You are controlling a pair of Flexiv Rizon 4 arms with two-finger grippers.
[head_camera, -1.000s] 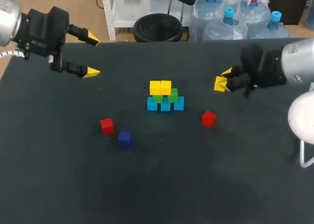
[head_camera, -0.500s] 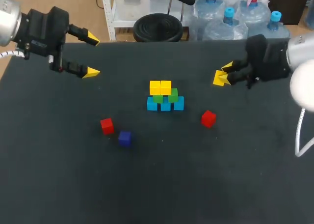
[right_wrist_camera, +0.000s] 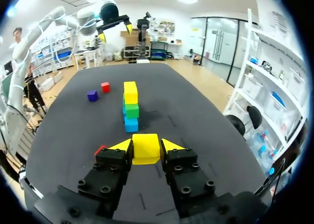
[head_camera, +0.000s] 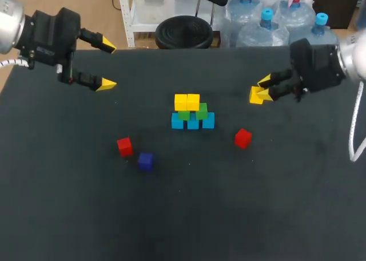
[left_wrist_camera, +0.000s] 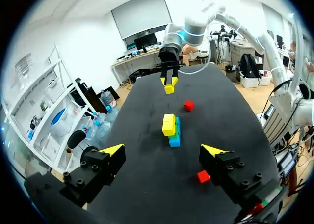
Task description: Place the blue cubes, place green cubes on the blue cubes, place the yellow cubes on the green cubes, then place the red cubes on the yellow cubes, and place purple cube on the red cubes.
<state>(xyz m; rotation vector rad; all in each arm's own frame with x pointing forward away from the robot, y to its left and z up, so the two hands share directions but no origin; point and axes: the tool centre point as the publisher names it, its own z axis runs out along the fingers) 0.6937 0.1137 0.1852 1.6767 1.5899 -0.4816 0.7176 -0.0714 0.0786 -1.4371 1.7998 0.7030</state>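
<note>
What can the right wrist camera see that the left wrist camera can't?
Only the right wrist view shows the purple cube, sitting beside a red cube. Only the left wrist view shows the second red cube whole, lying apart from the stack; the right wrist view catches just a red sliver beside its own jaws. Both show the stack of blue, green and yellow cubes, the first red cube, and the yellow cube pinched in the right arm's jaws.
</note>
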